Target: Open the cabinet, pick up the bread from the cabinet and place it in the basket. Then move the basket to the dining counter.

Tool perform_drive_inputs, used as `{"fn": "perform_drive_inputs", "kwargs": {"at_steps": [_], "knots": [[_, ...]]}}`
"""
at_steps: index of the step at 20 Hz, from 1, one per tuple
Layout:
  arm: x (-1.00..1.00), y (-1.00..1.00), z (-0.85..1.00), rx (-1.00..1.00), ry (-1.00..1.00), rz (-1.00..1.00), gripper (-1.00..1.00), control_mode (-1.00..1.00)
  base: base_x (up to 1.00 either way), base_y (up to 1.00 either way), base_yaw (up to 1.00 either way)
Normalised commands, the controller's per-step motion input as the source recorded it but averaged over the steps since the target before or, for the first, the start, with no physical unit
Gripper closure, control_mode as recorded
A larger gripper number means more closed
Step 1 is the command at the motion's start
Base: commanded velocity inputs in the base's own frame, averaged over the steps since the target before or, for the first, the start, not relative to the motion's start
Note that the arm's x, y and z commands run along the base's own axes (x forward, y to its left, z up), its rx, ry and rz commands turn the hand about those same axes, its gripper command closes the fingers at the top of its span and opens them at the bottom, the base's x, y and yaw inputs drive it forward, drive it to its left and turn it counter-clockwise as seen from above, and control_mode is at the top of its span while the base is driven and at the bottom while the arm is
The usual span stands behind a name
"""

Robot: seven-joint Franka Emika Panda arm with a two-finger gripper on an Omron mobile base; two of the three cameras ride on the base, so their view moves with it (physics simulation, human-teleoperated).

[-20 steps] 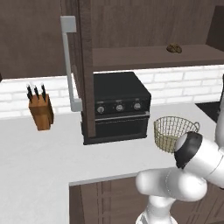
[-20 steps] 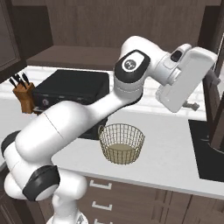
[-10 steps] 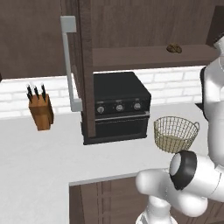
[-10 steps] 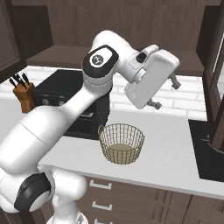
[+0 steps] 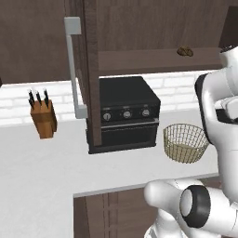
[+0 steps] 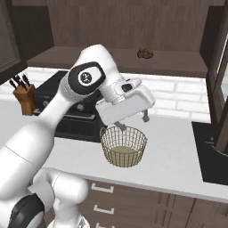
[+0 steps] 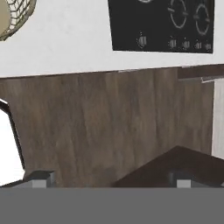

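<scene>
Hovering in front of bench edge, right of basket [image 6: 123, 146], gripper [image 6: 132, 122] spread, empty; bread [image 6: 144, 53] on cabinet [image 5: 139, 28] shelf; hand view adds cooktop [image 7: 162, 25].

Both base cameras sit behind the arm and look forward and down over the white bench [image 5: 42, 172]. The left one sees the black oven [image 5: 124, 114] nearly head-on; the right one takes it from the other side. They share the oven, knife block [image 5: 43, 118], basket [image 6: 123, 145] and cabinet [image 6: 133, 26]. The hand camera looks steeply down past the bench edge at a stovetop [image 7: 162, 24] and brown floor [image 7: 100, 127].
</scene>
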Motion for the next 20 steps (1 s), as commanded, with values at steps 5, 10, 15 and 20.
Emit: {"fn": "perform_drive_inputs", "kwargs": {"at_steps": [5, 10, 15, 20], "knots": [[0.38, 0.91, -0.19, 0.35, -0.49, 0.07, -1.0, -1.0, 0.0, 0.0, 0.0], [0.34, 0.34, -0.03, 0.15, -0.65, 0.04, -1.0, -1.0, 0.0, 0.0, 0.0], [0.41, 0.33, 0.35, 0.01, -0.51, 0.0, -1.0, -1.0, 0.0, 0.0, 0.0], [0.09, 0.26, 0.87, 0.0, -0.09, 0.04, -1.0, -1.0, 0.0, 0.0, 0.0]]}}
